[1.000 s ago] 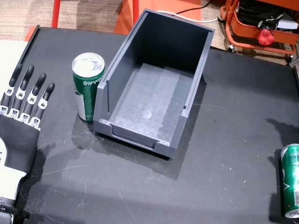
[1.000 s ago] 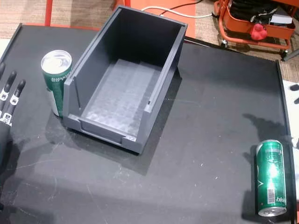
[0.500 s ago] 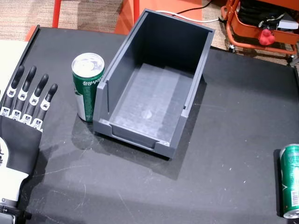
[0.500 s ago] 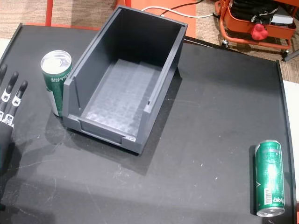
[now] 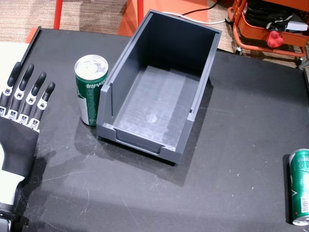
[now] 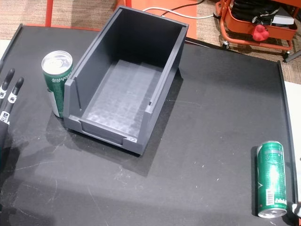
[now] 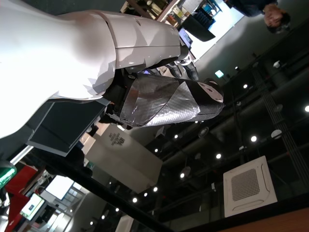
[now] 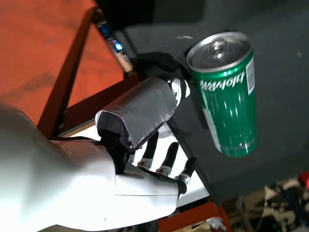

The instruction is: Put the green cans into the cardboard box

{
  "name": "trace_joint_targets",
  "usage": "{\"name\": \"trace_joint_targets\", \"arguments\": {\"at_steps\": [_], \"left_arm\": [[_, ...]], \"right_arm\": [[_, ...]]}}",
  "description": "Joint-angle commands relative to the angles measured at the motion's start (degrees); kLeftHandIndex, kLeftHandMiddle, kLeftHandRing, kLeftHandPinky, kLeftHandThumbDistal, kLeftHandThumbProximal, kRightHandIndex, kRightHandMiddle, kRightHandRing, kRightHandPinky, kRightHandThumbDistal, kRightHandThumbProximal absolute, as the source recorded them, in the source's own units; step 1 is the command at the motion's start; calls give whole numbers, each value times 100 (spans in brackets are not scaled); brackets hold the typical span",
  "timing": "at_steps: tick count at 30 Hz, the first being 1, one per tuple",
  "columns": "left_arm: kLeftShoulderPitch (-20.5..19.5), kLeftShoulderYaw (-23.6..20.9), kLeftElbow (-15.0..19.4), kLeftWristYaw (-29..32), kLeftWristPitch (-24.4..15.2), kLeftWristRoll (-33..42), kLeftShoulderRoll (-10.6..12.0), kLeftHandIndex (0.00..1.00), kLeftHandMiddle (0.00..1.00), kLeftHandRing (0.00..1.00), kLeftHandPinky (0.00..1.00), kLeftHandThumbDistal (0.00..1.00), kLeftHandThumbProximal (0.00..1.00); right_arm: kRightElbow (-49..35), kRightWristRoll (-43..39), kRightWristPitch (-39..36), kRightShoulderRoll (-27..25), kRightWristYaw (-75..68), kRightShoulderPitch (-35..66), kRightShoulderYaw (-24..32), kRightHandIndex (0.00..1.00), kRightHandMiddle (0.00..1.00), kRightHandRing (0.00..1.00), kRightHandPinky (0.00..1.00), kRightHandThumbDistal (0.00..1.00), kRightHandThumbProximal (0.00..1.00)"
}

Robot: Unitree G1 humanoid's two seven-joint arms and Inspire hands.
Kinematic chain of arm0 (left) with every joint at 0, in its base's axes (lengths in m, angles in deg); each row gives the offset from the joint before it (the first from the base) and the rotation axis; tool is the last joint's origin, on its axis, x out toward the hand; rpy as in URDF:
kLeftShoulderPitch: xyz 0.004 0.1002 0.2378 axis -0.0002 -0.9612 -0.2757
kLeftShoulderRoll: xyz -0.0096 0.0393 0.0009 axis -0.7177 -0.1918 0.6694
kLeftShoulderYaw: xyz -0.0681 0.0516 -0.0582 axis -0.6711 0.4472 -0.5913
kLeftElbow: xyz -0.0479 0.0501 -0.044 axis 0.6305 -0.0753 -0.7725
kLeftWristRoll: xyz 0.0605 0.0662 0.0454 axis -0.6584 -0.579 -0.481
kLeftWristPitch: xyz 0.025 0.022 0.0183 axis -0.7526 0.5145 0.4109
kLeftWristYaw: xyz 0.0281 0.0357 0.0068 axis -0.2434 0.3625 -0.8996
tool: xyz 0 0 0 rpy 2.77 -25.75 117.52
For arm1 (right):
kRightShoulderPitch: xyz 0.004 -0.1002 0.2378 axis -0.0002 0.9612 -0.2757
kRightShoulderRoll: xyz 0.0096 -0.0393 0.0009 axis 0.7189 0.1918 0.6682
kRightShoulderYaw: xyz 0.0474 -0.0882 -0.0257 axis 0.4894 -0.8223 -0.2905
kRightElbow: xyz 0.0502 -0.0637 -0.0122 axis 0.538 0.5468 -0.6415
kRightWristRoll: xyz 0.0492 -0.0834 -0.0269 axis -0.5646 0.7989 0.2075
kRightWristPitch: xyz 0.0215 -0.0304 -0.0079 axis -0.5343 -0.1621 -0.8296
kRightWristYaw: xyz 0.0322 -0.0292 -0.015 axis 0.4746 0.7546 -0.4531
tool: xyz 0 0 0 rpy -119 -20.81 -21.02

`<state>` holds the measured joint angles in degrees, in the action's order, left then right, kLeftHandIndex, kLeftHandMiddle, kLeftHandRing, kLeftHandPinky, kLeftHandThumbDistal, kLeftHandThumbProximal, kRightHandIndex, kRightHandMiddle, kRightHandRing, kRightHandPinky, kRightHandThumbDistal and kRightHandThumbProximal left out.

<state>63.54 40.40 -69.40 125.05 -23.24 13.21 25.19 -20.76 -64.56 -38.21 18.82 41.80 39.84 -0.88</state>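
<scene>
One green can (image 5: 90,87) (image 6: 57,80) stands upright, touching the outer left wall of the dark grey open-topped box (image 5: 120,67) (image 6: 89,56), which holds nothing. A second green can (image 5: 300,192) (image 6: 270,179) lies on its side near the table's front right corner. My left hand (image 5: 21,125) (image 6: 5,108) rests flat and open, fingers spread, left of the upright can and apart from it. In the left wrist view the left hand (image 7: 164,99) shows against the ceiling. In the right wrist view my right hand (image 8: 145,121) is open beside the lying can (image 8: 227,92), not touching it.
The black table (image 5: 231,145) carries everything. Behind its far edge stand an orange cart (image 5: 270,29) at the back right and a red frame (image 5: 135,12). A white cable (image 5: 186,14) runs on the floor behind the box.
My left hand has drifted slightly left and back. The right hand's fingertips and their shadow have left the right edge of the head views. Both cans stay put.
</scene>
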Motion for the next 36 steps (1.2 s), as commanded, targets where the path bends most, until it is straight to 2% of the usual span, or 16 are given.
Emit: {"name": "trace_joint_targets", "arguments": {"at_steps": [1,4,5,9,12,15,17,20,22,27,30,32,34,36], "left_arm": [[-123,-58,118,-76,244,119,-29,95,88,95,85,41,72],[-121,-132,170,-105,494,225,-41,96,88,95,83,41,66],[-116,-151,165,-108,513,221,-50,96,88,95,83,40,69],[-126,-185,202,-125,568,235,-40,95,87,94,82,40,67],[-186,-165,339,-167,549,199,-1,96,88,94,83,39,71],[-207,-169,394,-178,584,231,31,96,88,93,83,36,74],[-206,-157,365,-133,468,177,39,95,88,94,86,36,80],[-206,-171,356,-112,522,224,57,97,89,94,86,33,80],[-195,-184,339,-105,532,246,69,96,88,94,86,36,80],[-204,-190,382,-223,617,256,66,95,87,93,83,40,74],[-226,-189,456,-269,670,277,90,97,88,94,83,35,75],[-214,-189,420,-224,601,248,91,95,88,94,84,37,77],[-216,-190,418,-233,597,240,92,95,88,94,84,37,76],[-185,-197,369,-189,672,277,70,96,88,95,85,36,76]], "right_arm": [[160,-235,-40,146,31,-61,97,56,61,81,90,83,30],[209,-328,-2,239,97,-146,110,56,61,81,90,83,29],[210,-308,4,254,63,-186,90,56,61,81,91,84,31],[246,-208,-47,293,-36,-413,-5,54,61,81,91,83,25],[278,-292,-70,333,105,-588,0,55,61,80,90,83,22],[297,-272,-109,320,173,-735,-16,55,61,80,90,87,23],[324,-265,-179,332,176,-812,-17,55,61,80,90,88,23],[312,-227,-266,318,182,-890,-47,55,61,80,90,87,18],[275,-217,-329,311,183,-912,-60,55,61,79,90,87,16],[164,-123,-403,268,85,-978,-135,53,60,78,89,92,22],[98,-106,-389,238,83,-1014,-170,53,60,78,89,93,23],[37,-107,-381,211,121,-1031,-190,54,60,79,90,92,23],[-68,13,-369,128,86,-1040,-257,56,61,80,91,90,28],[-238,409,-342,-67,-112,-1063,-410,64,64,80,93,91,35]]}}
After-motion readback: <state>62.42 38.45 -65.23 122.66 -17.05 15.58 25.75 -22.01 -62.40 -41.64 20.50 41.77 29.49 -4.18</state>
